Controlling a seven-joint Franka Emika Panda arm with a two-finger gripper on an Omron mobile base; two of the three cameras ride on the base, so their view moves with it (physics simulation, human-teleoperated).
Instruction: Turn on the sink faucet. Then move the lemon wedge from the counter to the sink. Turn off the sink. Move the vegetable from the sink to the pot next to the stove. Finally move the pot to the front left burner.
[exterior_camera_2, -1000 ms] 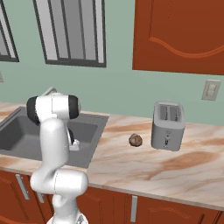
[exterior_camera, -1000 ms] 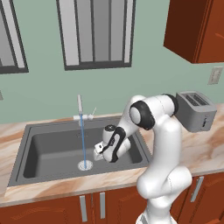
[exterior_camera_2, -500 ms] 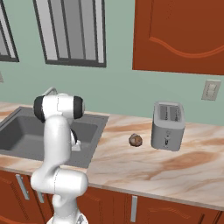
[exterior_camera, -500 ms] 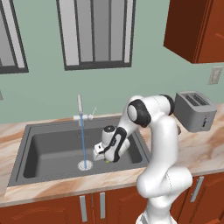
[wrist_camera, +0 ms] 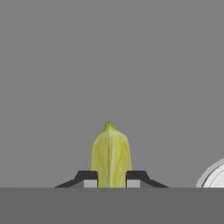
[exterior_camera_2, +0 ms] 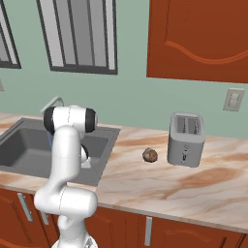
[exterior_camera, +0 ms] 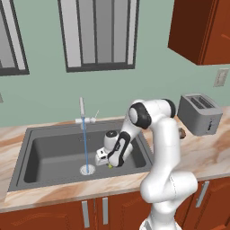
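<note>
My gripper hangs low inside the dark grey sink, shut on the yellow-green lemon wedge. In the hand view the lemon wedge stands upright between the two dark fingertips, over the bare basin floor. The round silver drain lies just left of the hand, and its rim shows at the hand view's lower right. The sink faucet stands behind the basin, and a thin blue stream of water falls from it onto the drain. The pot and the stove are out of view.
A silver toaster stands on the marbled counter right of the sink. A brown roundish lump lies beside the toaster. Reddish-brown wall cabinets hang above, and a window sits behind the faucet.
The hand has sunk slightly lower into the basin with the wedge still held. Water keeps running.
</note>
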